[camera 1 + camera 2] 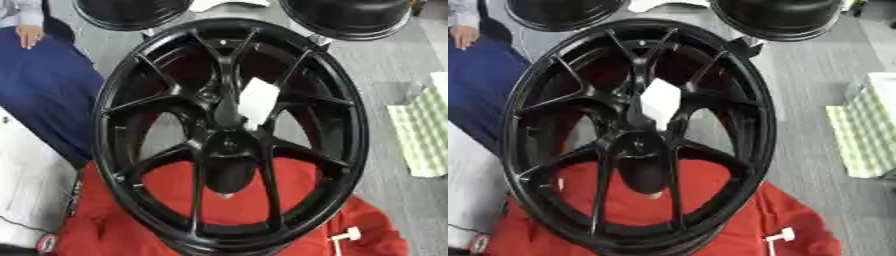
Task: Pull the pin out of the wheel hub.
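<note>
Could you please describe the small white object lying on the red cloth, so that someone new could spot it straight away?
Start at the big black wheel standing in the middle of the view, its lower rim on a red cloth. Follow that rim to the lower right, where a small white T-shaped piece lies on the cloth just outside the wheel. It is the only white thing on the red; the white tag sits up among the spokes.

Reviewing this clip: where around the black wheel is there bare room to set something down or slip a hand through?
Bare grey floor lies right of the black wheel, up to the pale green foam block. A hand could pass through the gaps between the spokes. Crowded: two dark round objects at the top, blue cloth left, red cloth below.
</note>
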Motion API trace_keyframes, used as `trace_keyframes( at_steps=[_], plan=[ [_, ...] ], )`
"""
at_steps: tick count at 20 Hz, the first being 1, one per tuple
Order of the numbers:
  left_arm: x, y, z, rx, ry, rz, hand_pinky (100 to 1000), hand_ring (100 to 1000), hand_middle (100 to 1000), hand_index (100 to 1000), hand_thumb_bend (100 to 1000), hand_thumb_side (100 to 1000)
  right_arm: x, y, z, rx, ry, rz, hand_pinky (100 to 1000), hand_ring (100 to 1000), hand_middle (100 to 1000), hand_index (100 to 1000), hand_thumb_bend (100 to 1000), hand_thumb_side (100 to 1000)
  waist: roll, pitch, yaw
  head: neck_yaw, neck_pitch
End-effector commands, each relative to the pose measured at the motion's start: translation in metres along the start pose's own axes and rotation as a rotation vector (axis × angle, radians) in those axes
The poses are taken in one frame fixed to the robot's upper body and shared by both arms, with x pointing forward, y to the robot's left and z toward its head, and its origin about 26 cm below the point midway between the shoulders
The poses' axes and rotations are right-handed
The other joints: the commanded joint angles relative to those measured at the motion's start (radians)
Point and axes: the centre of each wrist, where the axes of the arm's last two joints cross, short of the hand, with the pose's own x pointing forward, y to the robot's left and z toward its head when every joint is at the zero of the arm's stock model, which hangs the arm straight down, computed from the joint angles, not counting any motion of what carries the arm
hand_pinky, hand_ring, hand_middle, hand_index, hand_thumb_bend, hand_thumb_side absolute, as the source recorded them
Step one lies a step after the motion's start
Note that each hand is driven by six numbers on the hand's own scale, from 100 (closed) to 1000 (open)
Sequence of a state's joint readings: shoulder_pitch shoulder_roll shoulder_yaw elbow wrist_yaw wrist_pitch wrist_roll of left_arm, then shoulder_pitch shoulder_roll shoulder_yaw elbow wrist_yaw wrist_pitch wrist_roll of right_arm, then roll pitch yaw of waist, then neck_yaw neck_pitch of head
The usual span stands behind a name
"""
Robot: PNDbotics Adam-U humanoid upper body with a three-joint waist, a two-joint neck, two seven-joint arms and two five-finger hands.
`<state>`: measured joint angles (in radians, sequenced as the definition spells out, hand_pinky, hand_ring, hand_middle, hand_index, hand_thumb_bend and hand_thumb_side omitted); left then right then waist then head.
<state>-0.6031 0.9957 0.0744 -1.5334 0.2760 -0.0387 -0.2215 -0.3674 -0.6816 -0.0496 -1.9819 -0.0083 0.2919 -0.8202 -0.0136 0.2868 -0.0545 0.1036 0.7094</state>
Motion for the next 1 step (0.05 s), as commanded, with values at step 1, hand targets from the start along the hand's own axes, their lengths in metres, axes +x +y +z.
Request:
trace_keyframes(
  at_steps=[1],
  plan=[
    [0.0241,-0.0057,0.0036,0.098,-0.111,0.085,816,663,590,749,100,561,0.0092,-0.0048,-0.0073,-0.103,0.013,0.065,436,615,492,689,100,570,-0.002,-0.02,0.0,-0.003,-0.01]
  ],
)
